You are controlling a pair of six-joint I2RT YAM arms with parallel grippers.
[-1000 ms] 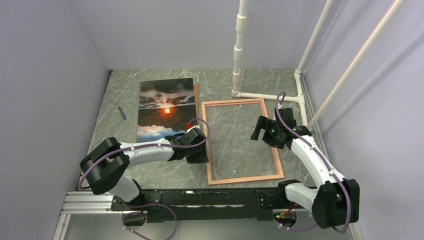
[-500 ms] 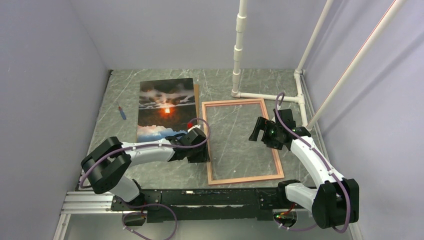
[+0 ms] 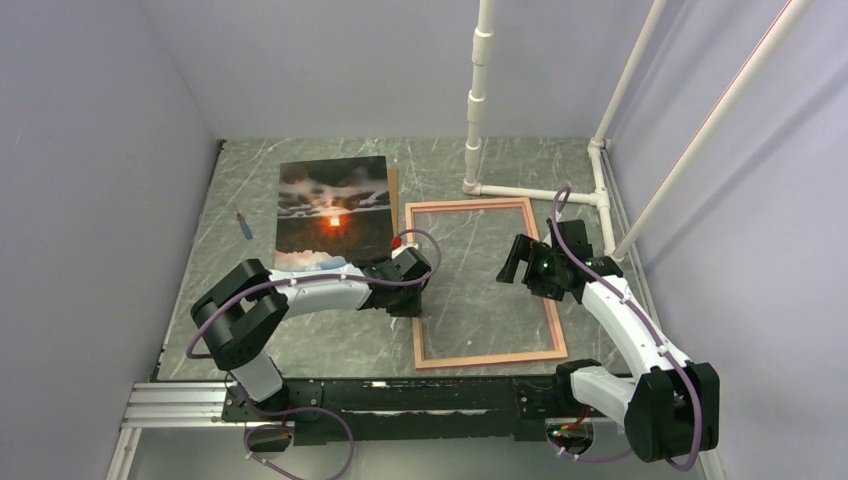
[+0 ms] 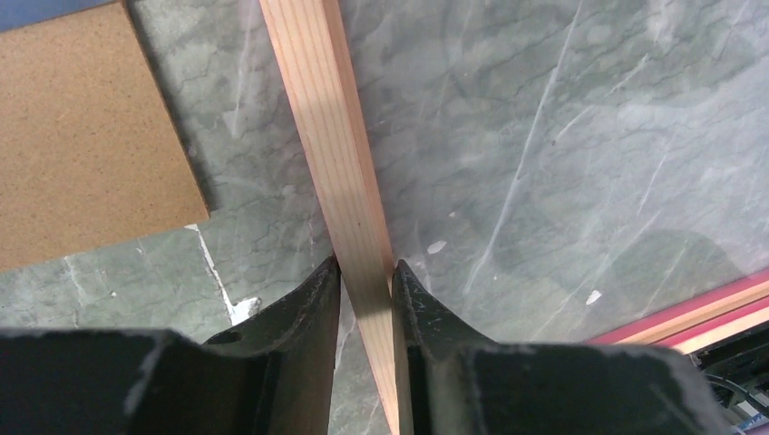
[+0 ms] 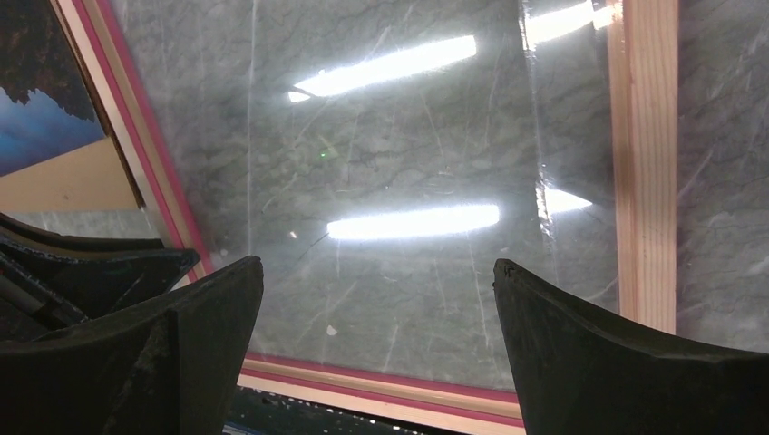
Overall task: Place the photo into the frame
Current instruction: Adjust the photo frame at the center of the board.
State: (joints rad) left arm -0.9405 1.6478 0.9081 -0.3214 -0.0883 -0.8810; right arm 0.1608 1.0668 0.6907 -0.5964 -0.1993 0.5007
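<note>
Where left tool (image 4: 365,266) straddles frame (image 4: 325,118), seemingly pinching

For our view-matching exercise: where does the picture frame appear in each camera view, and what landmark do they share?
Top external: the frame lies centre-right.
Left wrist: its wooden edge runs up the middle, pinched by the left gripper.
Right wrist: edges along left, bottom, right.
Shared landmark: brown backing board.
</note>
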